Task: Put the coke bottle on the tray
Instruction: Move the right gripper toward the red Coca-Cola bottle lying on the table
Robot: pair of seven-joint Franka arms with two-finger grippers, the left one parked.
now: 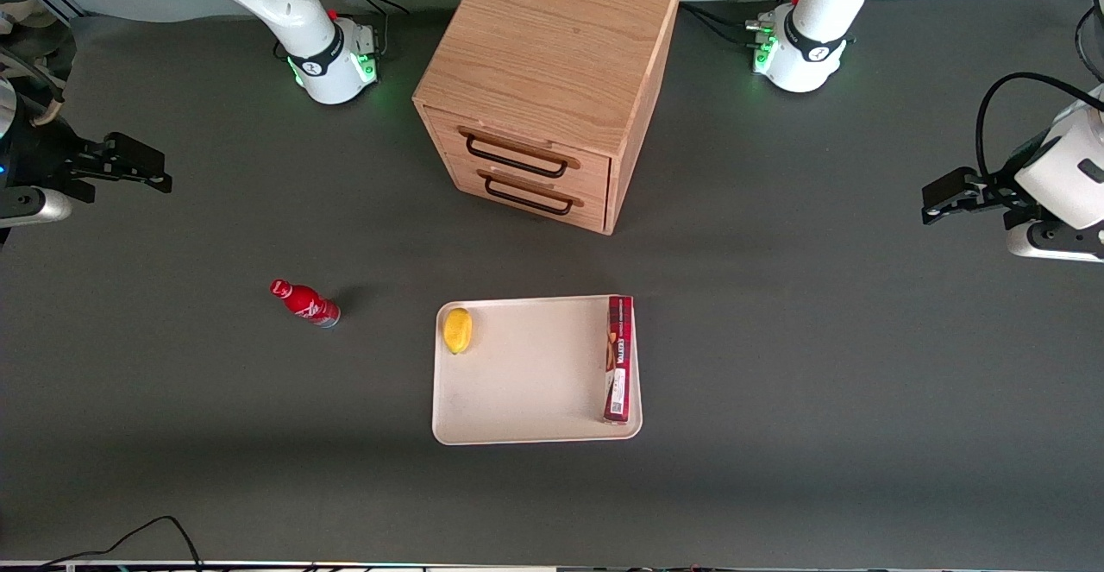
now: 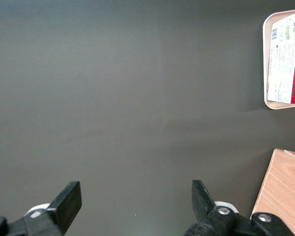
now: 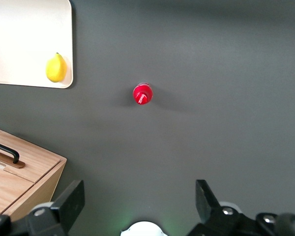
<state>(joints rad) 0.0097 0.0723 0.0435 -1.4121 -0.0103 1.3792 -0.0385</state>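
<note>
The coke bottle (image 1: 305, 303) stands upright on the dark table, apart from the tray and toward the working arm's end. It also shows from above in the right wrist view (image 3: 142, 94), red cap up. The cream-white tray (image 1: 535, 382) lies in front of the wooden cabinet, nearer the front camera, and its corner shows in the right wrist view (image 3: 19, 39). My right gripper (image 1: 142, 165) is open and empty, high above the table at the working arm's end, well away from the bottle. Its fingers (image 3: 71, 199) stand wide apart with nothing between them.
A lemon (image 1: 458, 330) and a long red box (image 1: 618, 358) lie on the tray at opposite short edges. A wooden drawer cabinet (image 1: 552, 80) with two drawers stands farther from the front camera than the tray. A black cable (image 1: 155, 529) lies at the table's front edge.
</note>
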